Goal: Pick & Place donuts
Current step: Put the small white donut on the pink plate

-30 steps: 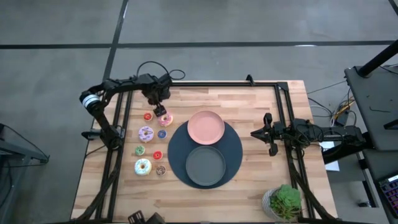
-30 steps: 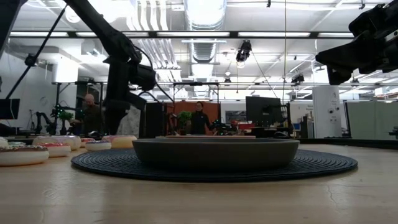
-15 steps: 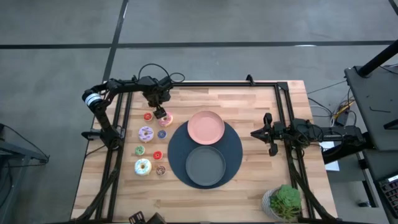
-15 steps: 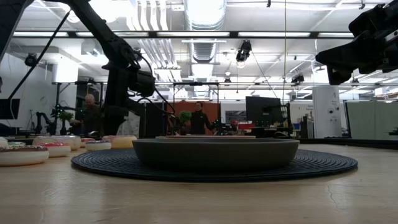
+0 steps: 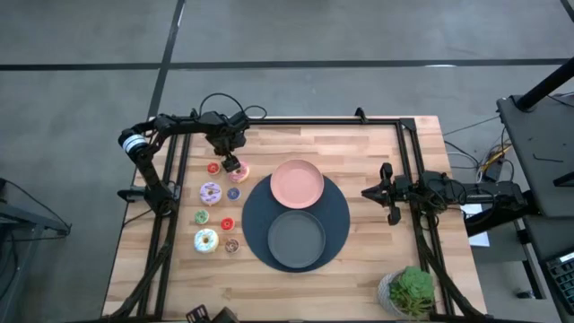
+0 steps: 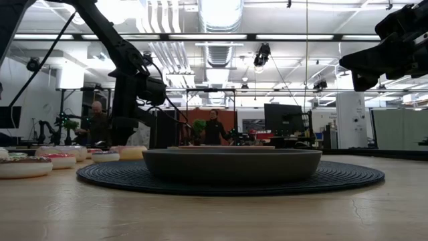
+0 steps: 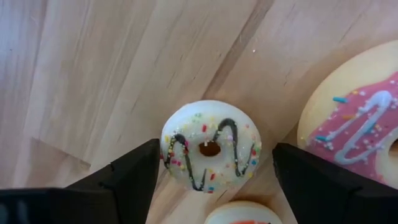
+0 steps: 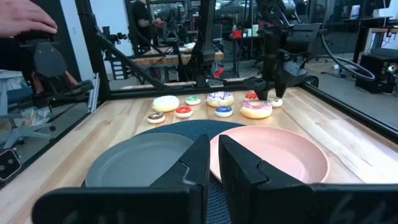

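My left gripper (image 5: 231,161) is open and points down at the table's far left. In the left wrist view its two fingers stand on either side of a tiny white donut (image 7: 211,146) with a dark zigzag and sprinkles, which lies flat on the wood. The near finger (image 7: 134,174) is very close to it; I cannot tell whether it touches. The large pink donut (image 5: 239,172) lies right beside it. The lilac donut (image 5: 211,192), the white sprinkled donut (image 5: 206,240) and several tiny ones lie nearer along the left side. My right gripper (image 5: 387,193) waits shut at the right.
A pink plate (image 5: 297,182) and a dark grey plate (image 5: 296,240) sit on a round dark mat (image 5: 339,220) at the table's middle. A potted plant (image 5: 408,292) stands at the near right corner. People show in the room beyond the table.
My left gripper has come down a little over the tiny white donut and shifted slightly toward the table's near edge. The donuts lie where they were.
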`<act>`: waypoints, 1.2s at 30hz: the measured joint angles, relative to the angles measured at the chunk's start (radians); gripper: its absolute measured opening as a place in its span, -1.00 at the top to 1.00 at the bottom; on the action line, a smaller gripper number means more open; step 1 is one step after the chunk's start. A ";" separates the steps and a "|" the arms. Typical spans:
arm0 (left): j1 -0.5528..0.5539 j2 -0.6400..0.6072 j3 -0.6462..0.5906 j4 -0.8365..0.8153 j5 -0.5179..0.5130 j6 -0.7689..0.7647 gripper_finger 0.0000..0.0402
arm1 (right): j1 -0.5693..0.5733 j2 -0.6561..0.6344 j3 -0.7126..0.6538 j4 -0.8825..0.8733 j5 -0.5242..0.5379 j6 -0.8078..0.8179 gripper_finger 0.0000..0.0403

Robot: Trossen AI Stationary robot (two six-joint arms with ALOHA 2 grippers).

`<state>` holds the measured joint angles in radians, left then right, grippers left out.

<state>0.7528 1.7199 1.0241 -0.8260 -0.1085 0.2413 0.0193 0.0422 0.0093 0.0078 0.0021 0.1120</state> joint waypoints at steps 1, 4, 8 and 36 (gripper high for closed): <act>0.000 0.000 0.000 0.001 0.000 0.000 -0.40 | 0.000 0.000 0.000 0.000 0.000 0.000 0.86; 0.000 0.000 0.000 0.005 0.003 -0.001 -0.36 | 0.000 0.000 0.000 0.000 0.000 0.000 0.86; 0.000 0.000 0.000 0.005 0.005 -0.002 -0.26 | 0.000 0.000 0.000 0.000 0.000 0.000 0.86; 0.001 -0.002 0.018 -0.025 0.012 -0.001 -0.03 | 0.000 0.000 0.000 0.000 0.000 0.000 0.86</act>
<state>0.7535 1.7184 1.0425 -0.8508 -0.0967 0.2406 0.0194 0.0420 0.0097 0.0080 0.0021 0.1121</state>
